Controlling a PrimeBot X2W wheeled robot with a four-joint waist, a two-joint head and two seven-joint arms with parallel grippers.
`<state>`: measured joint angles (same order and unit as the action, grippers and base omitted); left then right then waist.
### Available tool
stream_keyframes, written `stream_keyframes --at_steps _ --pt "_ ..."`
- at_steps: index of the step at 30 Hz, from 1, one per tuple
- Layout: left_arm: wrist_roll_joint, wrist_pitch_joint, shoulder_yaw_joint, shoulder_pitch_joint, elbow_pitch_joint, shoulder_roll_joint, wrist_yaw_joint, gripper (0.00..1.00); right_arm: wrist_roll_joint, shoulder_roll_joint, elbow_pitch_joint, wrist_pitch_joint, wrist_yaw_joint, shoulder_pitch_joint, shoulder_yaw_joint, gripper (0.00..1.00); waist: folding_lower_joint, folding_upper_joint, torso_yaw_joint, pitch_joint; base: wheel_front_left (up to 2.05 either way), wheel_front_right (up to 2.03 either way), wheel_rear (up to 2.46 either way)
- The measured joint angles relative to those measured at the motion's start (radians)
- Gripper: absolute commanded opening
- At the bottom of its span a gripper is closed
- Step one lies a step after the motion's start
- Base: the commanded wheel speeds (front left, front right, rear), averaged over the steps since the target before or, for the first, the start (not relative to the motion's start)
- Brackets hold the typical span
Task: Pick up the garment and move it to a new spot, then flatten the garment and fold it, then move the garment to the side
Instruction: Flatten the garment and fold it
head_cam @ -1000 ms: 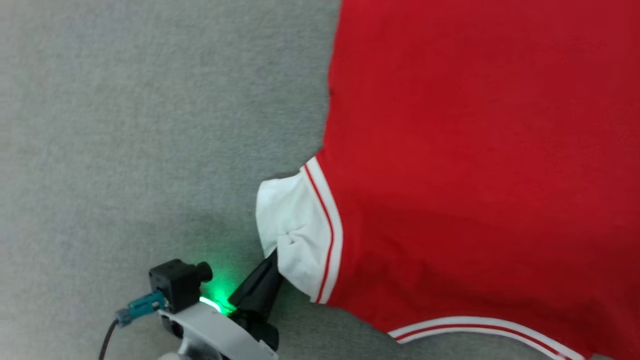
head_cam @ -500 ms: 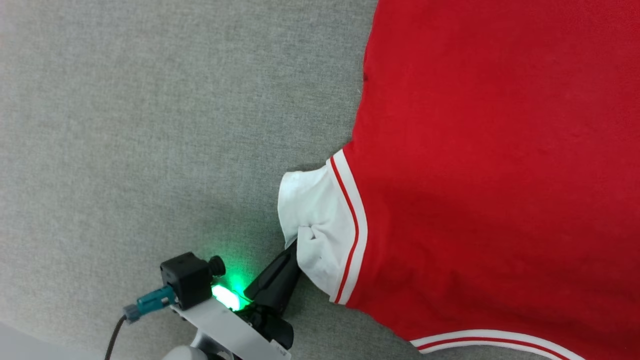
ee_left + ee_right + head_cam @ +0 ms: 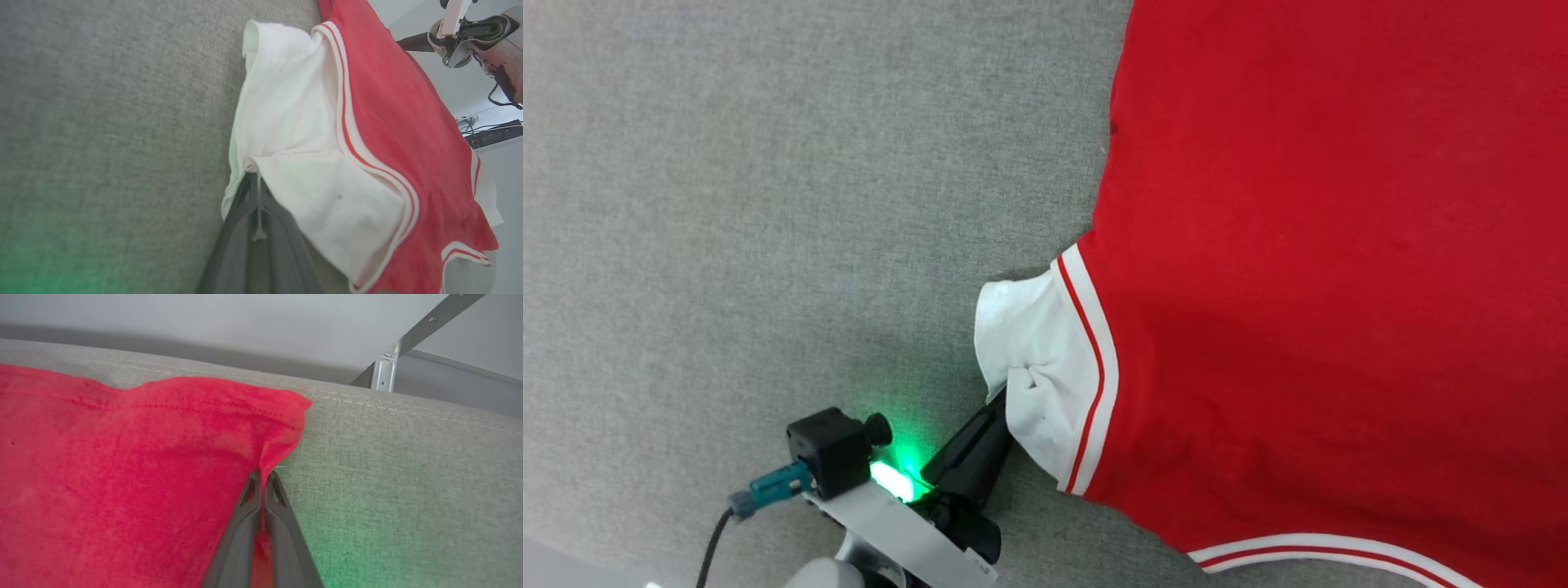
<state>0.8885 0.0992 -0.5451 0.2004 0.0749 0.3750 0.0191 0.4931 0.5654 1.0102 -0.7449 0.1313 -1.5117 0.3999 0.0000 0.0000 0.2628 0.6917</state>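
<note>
The red jersey garment with white short sleeves (image 3: 1323, 286) lies spread over the grey fabric-covered bench (image 3: 768, 204). In the head view it takes up the right side. Its white sleeve (image 3: 1045, 351), edged with white and red striped trim, points left.

The left tool (image 3: 1001, 407) has its two dark fingers closed on the bunched lower edge of that sleeve. The cloth puckers where it is pinched. A green light (image 3: 892, 480) glows on the wrist just behind the fingers.

In the right wrist view, the right tool (image 3: 261, 477) is closed narrowly on a corner of the garment's stitched red hem (image 3: 286, 408). Red cloth shows between its fingers, near the bench's seamed far edge. A metal bracket (image 3: 384, 371) stands beyond that edge.

Against the picture from a second ago, sleeve, garment and left tool all sit further right in the head view. They have shifted together, which points to a camera shift. The grip on the sleeve looks the same. Over the last half second almost nothing differs: the pinch, the sleeve's fold and the garment's outline match.
</note>
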Motion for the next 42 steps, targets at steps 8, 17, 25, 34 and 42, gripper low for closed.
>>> stream_keyframes --at_steps 8,17,25,34,42 --pt "0.0 0.001 0.008 0.026 -0.064 -0.007 -0.003 0.0 0.141 0.027 -0.128 0.05 -0.001 0.161 0.108 0.0 0.0 0.0 -0.027 -0.076 0.0 0.0 0.0" --pt "0.001 -0.011 0.042 0.041 -0.113 0.021 -0.047 0.0 0.348 0.201 -0.41 0.062 0.0 0.455 0.242 0.0 0.0 0.0 -0.096 -0.189 0.0 0.0 0.0" --pt "0.016 -0.021 0.052 0.015 -0.138 0.043 -0.063 0.0 0.477 0.351 -0.658 0.057 0.0 0.783 0.266 0.0 0.0 0.0 -0.169 -0.296 0.0 0.0 0.0" --pt "0.018 -0.018 0.054 0.0 -0.149 0.054 -0.067 0.0 0.527 0.391 -0.832 0.101 0.0 1.172 0.173 0.0 0.0 0.0 -0.259 -0.365 0.0 0.0 0.0" --pt "0.018 -0.019 0.053 -0.005 -0.152 0.064 -0.072 0.0 0.471 0.306 -0.906 0.083 -0.001 1.346 0.097 0.0 0.0 0.0 -0.307 -0.388 0.0 0.0 0.0"
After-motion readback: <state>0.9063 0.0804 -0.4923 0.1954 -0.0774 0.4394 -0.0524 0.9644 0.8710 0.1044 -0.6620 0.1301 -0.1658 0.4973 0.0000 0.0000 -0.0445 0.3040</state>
